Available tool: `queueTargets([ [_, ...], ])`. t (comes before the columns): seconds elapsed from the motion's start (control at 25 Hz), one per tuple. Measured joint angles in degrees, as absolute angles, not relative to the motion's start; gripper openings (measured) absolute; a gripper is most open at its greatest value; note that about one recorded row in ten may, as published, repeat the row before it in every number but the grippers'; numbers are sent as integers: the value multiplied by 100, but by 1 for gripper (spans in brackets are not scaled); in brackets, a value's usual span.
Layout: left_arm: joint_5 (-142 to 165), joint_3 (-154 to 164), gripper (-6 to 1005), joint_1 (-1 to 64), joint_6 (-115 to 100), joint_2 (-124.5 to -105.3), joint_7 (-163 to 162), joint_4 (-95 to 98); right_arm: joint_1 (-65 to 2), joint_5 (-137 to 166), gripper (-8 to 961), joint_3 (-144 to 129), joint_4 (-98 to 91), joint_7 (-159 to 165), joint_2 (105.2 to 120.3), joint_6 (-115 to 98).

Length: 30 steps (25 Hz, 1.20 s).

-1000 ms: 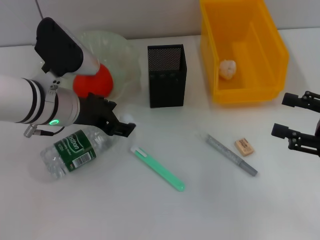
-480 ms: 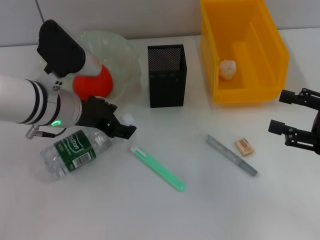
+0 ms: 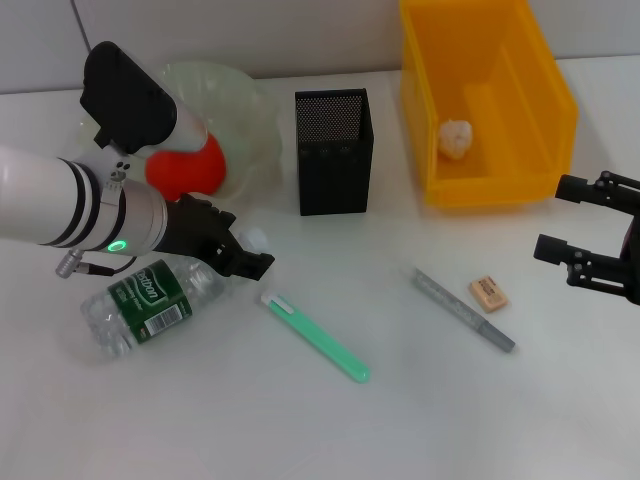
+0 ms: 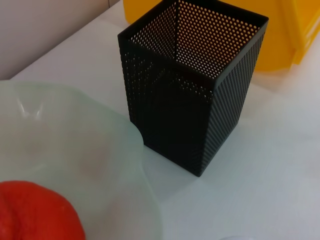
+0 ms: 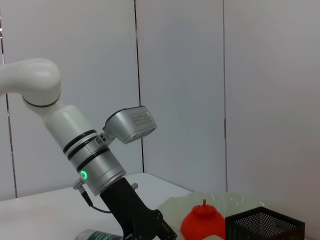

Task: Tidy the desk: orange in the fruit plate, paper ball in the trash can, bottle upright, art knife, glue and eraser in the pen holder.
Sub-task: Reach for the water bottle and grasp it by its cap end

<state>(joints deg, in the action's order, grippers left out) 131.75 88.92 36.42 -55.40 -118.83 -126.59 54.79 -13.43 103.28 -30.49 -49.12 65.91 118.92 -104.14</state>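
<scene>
The bottle lies on its side at the front left, its white cap toward the pen holder. My left gripper hovers open over the bottle's neck. The orange rests in the pale-green fruit plate; both also show in the left wrist view, orange and plate. The paper ball lies inside the yellow trash can. A slim green glue stick, a grey art knife and the tan eraser lie on the table. My right gripper waits open at the right edge.
The pen holder stands upright between the plate and the trash can. In the right wrist view, the left arm leans over the bottle, with the orange and pen holder beyond it. A wall runs behind the white table.
My left gripper has sunk slightly over the bottle's neck. The right gripper has drifted a little inward and toward the trash can. The objects have not moved.
</scene>
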Motion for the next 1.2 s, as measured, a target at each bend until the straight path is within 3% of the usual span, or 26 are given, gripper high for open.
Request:
queueTargets([
  [0.24,13174,8875,790,3648,-5564,-11883,-12655,5467,-1356,10328,739,-3049,-4913,6592,11891,-10414],
  [0.44,13174,8882,584,3644,-5580,-11882,-12652,5472,-1354,10327,739,-3050,-4913,6596,11891,-10414],
  [1.2,13168,8880,542,3623,-5580,-11883,-12651,5468,-1371,10327,740,-3050,-4913,6609,11891,-10415],
])
